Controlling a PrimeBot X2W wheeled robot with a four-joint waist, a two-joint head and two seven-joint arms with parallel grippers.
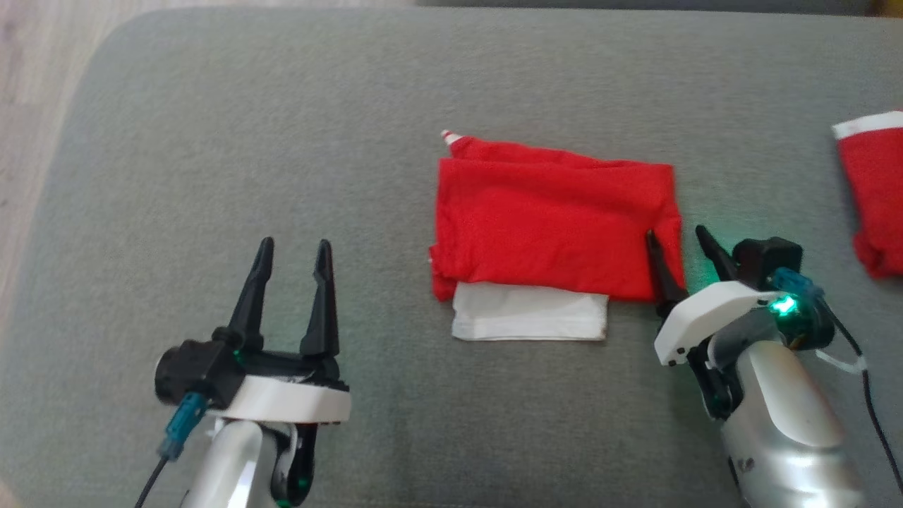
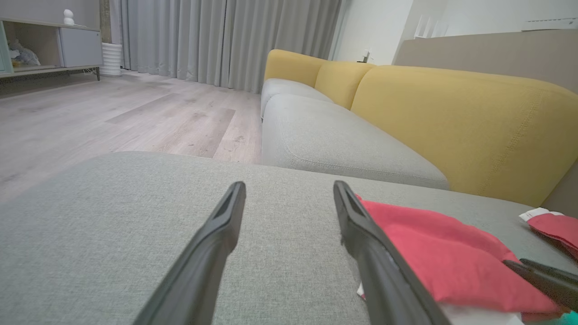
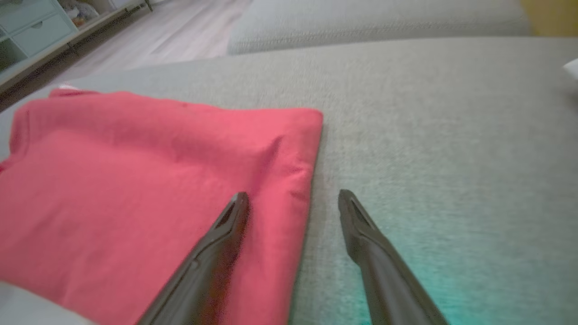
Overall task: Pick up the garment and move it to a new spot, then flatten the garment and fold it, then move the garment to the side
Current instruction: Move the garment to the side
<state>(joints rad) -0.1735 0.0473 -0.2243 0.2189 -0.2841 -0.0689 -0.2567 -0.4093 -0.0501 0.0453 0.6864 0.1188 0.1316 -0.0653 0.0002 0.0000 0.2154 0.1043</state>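
The folded red garment lies on the grey cushion, a white part sticking out along its near edge. My right gripper is open at the garment's right edge: one finger over the red cloth, the other over bare cushion. The right wrist view shows that same edge of the garment passing between the right gripper fingers. Left of the garment my left gripper is open and holds nothing. In the left wrist view the left gripper points across the cushion, with the garment on its right.
A second red and white garment lies at the cushion's right edge. Wooden floor runs past the cushion's left side. A yellow-backed sofa stands beyond the cushion, and a cabinet by the far wall.
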